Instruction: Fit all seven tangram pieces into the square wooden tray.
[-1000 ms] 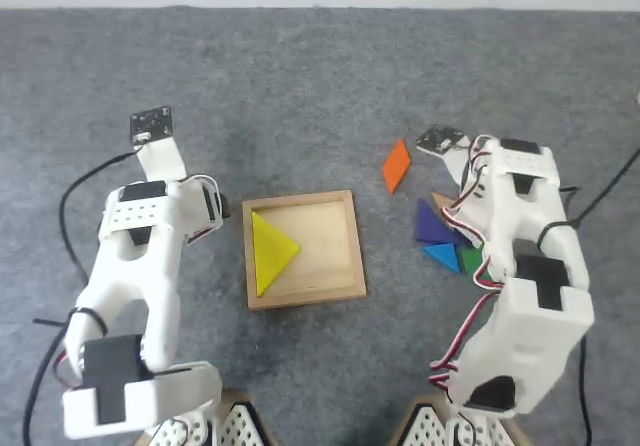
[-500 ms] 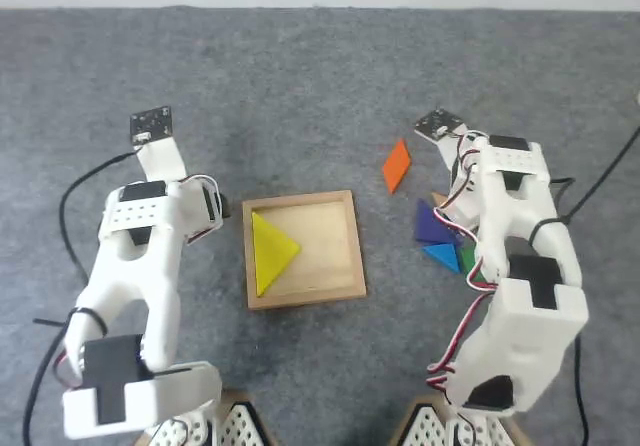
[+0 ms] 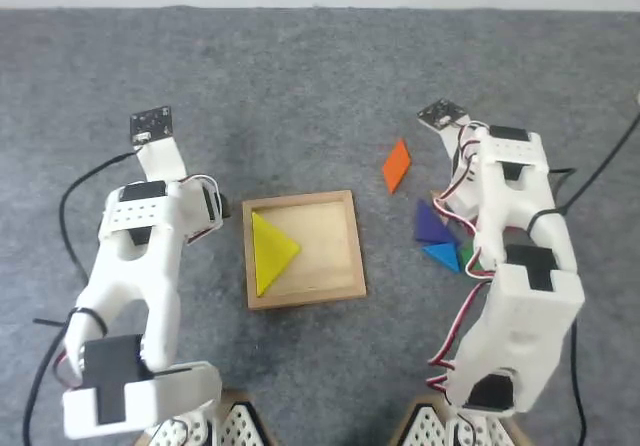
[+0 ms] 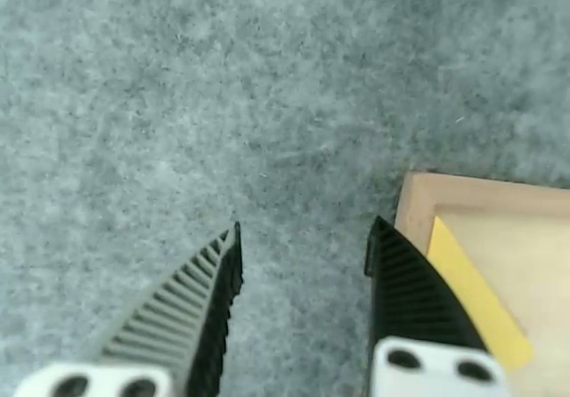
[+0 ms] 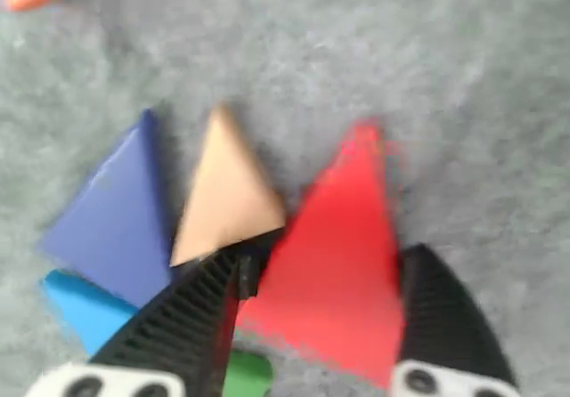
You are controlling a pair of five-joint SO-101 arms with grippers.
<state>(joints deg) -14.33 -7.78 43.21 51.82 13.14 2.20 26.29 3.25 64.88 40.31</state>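
Tray (image 3: pixel 305 296) holds only yellow triangle (image 3: pixel 270 251); other pieces lie on carpet right of tray. Step in hand looks like picking up red triangle (image 5: pixel 343 272). Right gripper (image 5: pixel 325 263) jaws spread astride it. Left gripper (image 4: pixel 305 230) jaws spread beside tray's corner. Next: close, lift, carry to tray.

Seven tangram pieces (image 3: pixel 270 251) (image 3: pixel 397 164) (image 3: pixel 432 224) (image 3: pixel 441 255) (image 3: pixel 470 259) (image 5: pixel 227 192) (image 5: pixel 343 263), one tray (image 3: pixel 300 198)
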